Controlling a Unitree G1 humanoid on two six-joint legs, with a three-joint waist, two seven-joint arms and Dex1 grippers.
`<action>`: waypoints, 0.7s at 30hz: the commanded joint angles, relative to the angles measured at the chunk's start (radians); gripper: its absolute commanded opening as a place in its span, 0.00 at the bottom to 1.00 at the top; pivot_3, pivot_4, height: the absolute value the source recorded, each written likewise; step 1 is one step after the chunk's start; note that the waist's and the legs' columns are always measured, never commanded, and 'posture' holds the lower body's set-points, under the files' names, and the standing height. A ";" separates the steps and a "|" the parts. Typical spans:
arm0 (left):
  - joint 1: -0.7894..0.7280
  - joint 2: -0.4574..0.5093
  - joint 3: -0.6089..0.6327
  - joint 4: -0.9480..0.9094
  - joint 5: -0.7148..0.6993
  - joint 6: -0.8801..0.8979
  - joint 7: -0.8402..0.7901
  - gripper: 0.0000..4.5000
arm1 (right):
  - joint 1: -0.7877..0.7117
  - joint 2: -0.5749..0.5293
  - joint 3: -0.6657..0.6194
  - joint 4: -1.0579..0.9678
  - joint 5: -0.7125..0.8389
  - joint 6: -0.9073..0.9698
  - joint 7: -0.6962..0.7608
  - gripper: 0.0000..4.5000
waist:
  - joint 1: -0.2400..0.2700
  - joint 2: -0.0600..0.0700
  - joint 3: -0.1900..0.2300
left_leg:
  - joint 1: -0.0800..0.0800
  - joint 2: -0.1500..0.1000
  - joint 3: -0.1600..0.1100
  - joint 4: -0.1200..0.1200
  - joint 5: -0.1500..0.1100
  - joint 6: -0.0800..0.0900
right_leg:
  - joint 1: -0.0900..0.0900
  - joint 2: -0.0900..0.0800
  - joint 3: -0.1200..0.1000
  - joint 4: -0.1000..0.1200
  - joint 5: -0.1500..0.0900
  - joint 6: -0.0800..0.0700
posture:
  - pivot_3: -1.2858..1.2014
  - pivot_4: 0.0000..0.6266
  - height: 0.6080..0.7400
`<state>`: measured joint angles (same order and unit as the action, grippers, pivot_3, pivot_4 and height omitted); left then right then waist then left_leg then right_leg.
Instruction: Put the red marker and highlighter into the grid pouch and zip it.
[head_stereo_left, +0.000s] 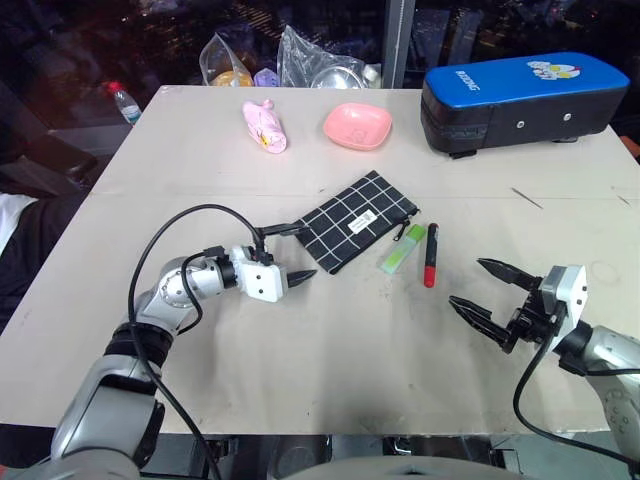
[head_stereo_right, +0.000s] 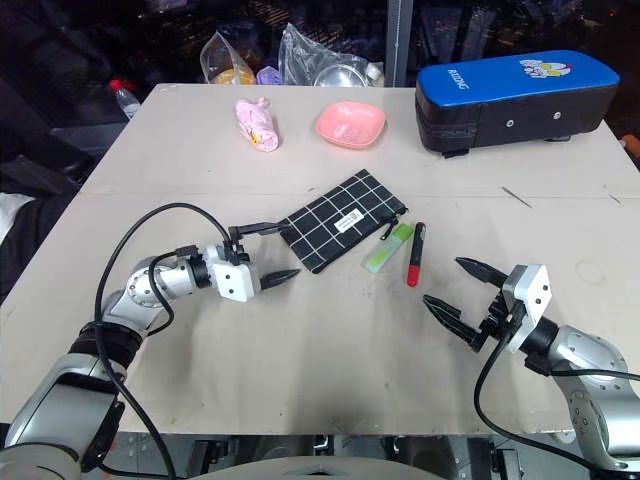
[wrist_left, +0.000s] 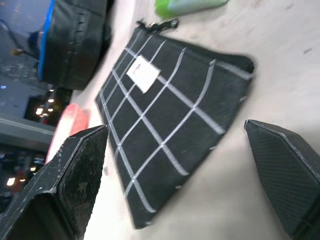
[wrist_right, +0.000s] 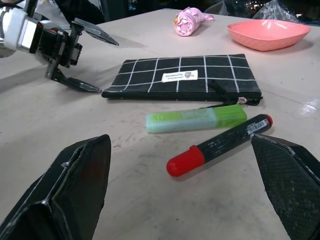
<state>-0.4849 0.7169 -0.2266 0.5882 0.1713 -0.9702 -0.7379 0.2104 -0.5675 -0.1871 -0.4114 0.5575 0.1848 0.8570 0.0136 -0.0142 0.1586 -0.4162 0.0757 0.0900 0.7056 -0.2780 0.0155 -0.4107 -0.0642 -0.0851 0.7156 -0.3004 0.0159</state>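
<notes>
Both arms are silver-grey metal with chunky rounded joints, black cables looping loose alongside (pretty untidy), white boxy wrist blocks, and the left gripper and right gripper have pointed black fingers.

A black fabric pouch with white grid lines and a small white label lies flat and slantwise on the pale tabletop, its zipper pull dangling at one end. Just beside that end rest a light green highlighter and a red marker with a black barrel and red cap, lying side by side, near but apart.
</notes>
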 joint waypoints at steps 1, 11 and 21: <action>0.005 -0.005 -0.029 -0.060 -0.028 0.045 -0.047 0.99 | -0.008 0.004 -0.020 -0.039 0.004 -0.020 -0.013 1.00 | 0.002 0.000 0.000 | 0.000 0.000 0.000 0.000 0.000 0.000 | 0.000 0.000 0.000 0.000 0.000 0.000 | 0.52 0.24 0.59; -0.183 -0.102 -0.071 0.129 0.280 0.078 0.221 0.99 | -0.012 0.008 -0.019 -0.050 -0.005 -0.022 -0.034 1.00 | 0.028 0.000 -0.001 | 0.000 -0.002 0.002 0.002 -0.002 0.003 | 0.001 0.000 -0.001 0.000 0.001 0.002 | 0.52 0.24 0.59; -0.358 -0.157 -0.171 0.262 0.581 0.047 0.675 0.99 | -0.024 0.025 -0.008 -0.039 -0.027 -0.034 -0.059 1.00 | 0.022 -0.001 -0.001 | -0.002 -0.002 0.002 0.004 -0.001 0.003 | 0.000 0.000 0.000 0.001 0.001 0.002 | 0.52 0.24 0.59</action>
<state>-0.8111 0.5633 -0.3843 0.8413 0.7106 -0.9210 -0.1462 0.1925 -0.5456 -0.1843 -0.4178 0.5262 0.1720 0.8013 0.0351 -0.0154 0.1580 -0.4185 0.0742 0.0918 0.7095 -0.2789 0.0180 -0.4105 -0.0640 -0.0857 0.7162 -0.2993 0.0180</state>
